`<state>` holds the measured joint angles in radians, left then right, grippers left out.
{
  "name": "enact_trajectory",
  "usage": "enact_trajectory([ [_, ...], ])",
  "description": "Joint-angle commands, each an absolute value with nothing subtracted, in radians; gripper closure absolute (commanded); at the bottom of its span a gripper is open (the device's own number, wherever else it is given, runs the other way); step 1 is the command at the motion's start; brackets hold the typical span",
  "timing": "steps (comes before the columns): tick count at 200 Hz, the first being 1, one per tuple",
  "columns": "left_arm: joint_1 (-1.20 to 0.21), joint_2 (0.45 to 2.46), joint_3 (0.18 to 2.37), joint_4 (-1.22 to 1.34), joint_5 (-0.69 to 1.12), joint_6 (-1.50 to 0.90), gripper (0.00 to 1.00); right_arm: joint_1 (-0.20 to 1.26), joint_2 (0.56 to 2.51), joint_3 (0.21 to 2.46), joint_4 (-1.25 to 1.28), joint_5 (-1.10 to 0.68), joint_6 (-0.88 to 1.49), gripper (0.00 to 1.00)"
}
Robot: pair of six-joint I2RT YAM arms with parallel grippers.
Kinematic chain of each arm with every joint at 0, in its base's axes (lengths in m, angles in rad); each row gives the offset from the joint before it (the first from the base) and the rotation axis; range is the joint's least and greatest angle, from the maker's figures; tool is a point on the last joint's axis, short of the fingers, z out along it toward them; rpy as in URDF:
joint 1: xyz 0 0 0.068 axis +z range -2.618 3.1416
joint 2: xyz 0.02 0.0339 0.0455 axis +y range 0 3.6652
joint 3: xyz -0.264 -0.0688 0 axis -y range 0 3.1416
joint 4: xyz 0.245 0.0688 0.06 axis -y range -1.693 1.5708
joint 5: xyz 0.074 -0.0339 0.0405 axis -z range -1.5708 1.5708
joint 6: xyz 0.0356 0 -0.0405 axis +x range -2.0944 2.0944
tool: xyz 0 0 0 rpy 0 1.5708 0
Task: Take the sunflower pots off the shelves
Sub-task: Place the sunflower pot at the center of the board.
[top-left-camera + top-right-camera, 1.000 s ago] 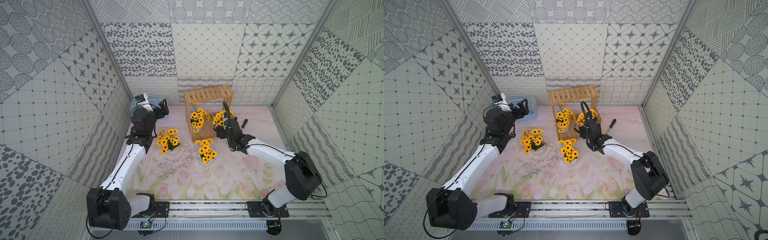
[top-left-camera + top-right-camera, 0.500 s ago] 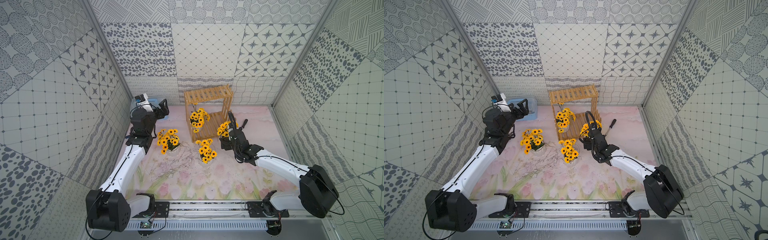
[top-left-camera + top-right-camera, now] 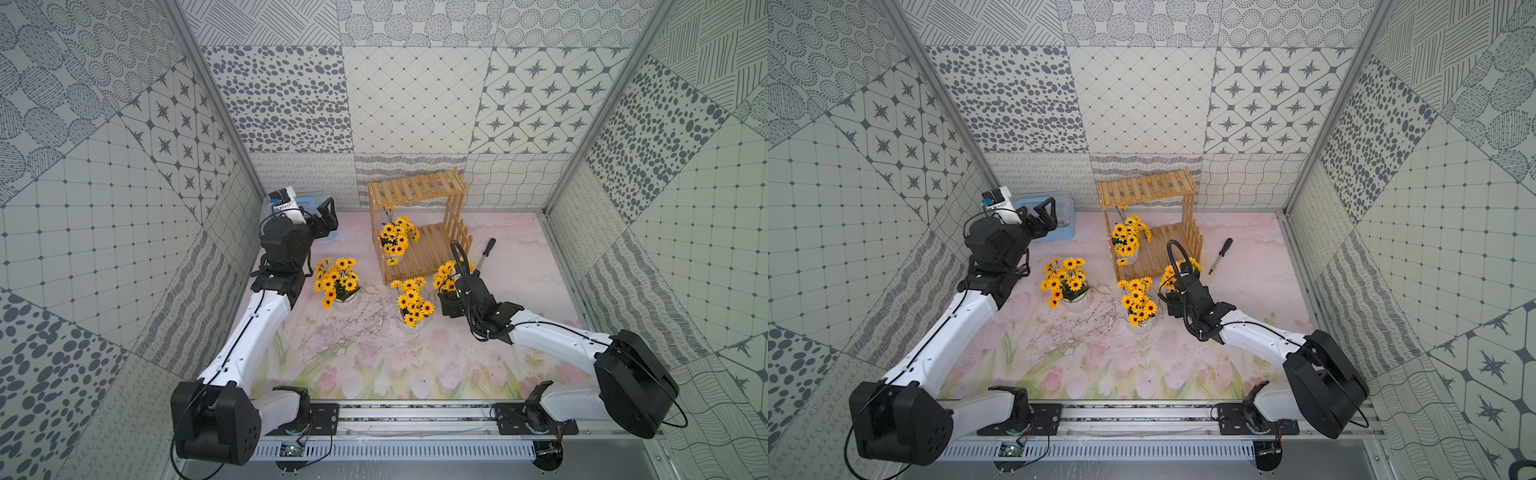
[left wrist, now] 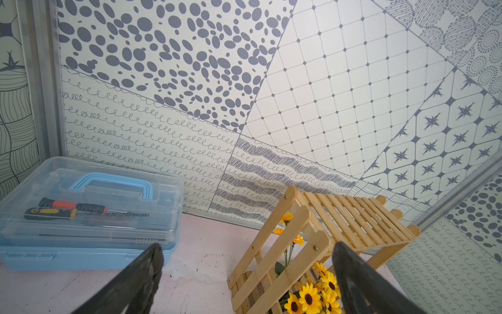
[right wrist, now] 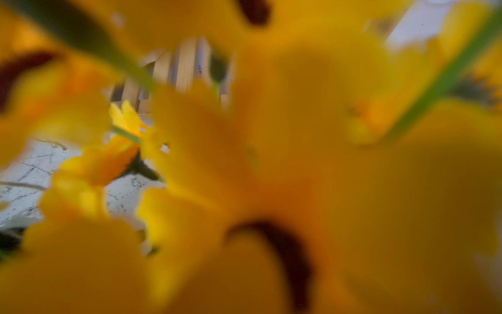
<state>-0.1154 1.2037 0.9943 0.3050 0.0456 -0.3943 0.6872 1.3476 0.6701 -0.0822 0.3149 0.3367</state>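
**Top views.** Grey-on-white patterned wall panels around a pink floral table mat [image 3: 374, 365]. Right gripper [image 3: 449, 305] low over the mat, clenched on the gripped sunflower pot [image 3: 445, 275]. Blooms pressed up against the wrist; white pot itself hidden, contact with the mat not discernible. Shelves [image 3: 415, 189] just beyond that gripper, apart from the gripped sunflower pot. Shelf sunflower pot [image 3: 397, 240] on the lower tier, farther back and to the gripper's left. Middle sunflower pot [image 3: 411, 302] on the mat just to its left. Left sunflower pot [image 3: 337, 283] further left, near the left arm. Screwdriver [image 3: 484, 255] flat on the mat beyond the gripper, to its right. Left gripper [image 3: 1046, 210] raised, jaws apart, empty, just in front of the toolbox [image 3: 1065, 224].

**Left wrist.** Same panels behind. Left gripper [image 4: 247, 246] spread wide, nothing between the fingers [image 4: 141, 277]. Toolbox [image 4: 89, 212] ahead, well apart from the shelves [image 4: 353, 217]. Yellow blooms under the top tier.

**Right wrist.** Blurred yellow petals across nearly the whole frame. Wooden slats of the shelves [image 5: 187, 65] through a gap. Jaws not visible.
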Motion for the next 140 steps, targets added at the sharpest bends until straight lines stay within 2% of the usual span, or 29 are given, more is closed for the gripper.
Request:
enact_trajectory([
  [1,-0.102,1.192,0.992,0.339,0.073,-0.402,0.03,0.706,1.318,0.649,0.071,0.328,0.356,0.64],
  [73,-0.102,1.19,0.996,0.339,0.073,-0.401,0.03,0.744,1.359,0.588,0.142,0.388,0.353,0.62],
  [106,-0.101,1.191,0.999,0.336,0.071,-0.4,0.03,0.748,1.38,0.581,0.147,0.367,0.356,0.51],
  [127,-0.103,1.189,1.0,0.332,0.069,-0.397,0.03,0.749,1.379,0.585,0.139,0.353,0.367,0.4],
  [140,-0.102,1.188,1.001,0.33,0.069,-0.395,0.03,0.748,1.377,0.589,0.122,0.345,0.372,0.37],
])
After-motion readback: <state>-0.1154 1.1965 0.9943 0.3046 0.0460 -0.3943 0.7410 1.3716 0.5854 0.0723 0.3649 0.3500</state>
